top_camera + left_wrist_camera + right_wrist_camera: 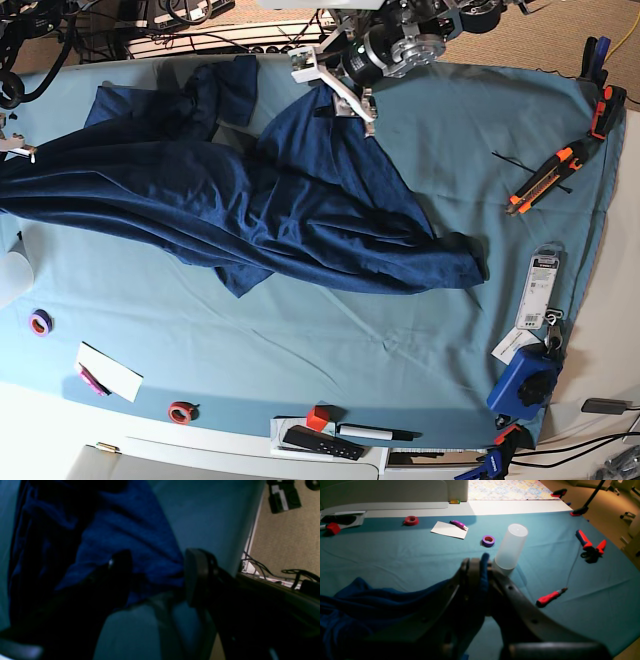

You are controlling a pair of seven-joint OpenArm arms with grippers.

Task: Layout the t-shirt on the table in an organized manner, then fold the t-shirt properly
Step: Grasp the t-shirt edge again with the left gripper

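Note:
The dark navy t-shirt (300, 210) lies crumpled and stretched across the teal table (450, 110), from the left edge to a bunched end at the right. At the back edge my left gripper (340, 90) hovers open over the shirt's upper edge. In the left wrist view its two fingers (197, 575) stand wide apart with blue fabric (130, 530) between and beneath them. My right gripper (482, 562) is shut on a pinch of the t-shirt (357, 600), which trails away from the jaws over the table.
Near the right gripper stand a translucent cup (511, 546), a purple tape roll (488, 540), a white paper (449, 529), a red tape roll (411, 520), a red-handled screwdriver (551, 596) and pliers (591, 546). An orange knife (540, 180) and blue clamp (525, 385) lie at the right.

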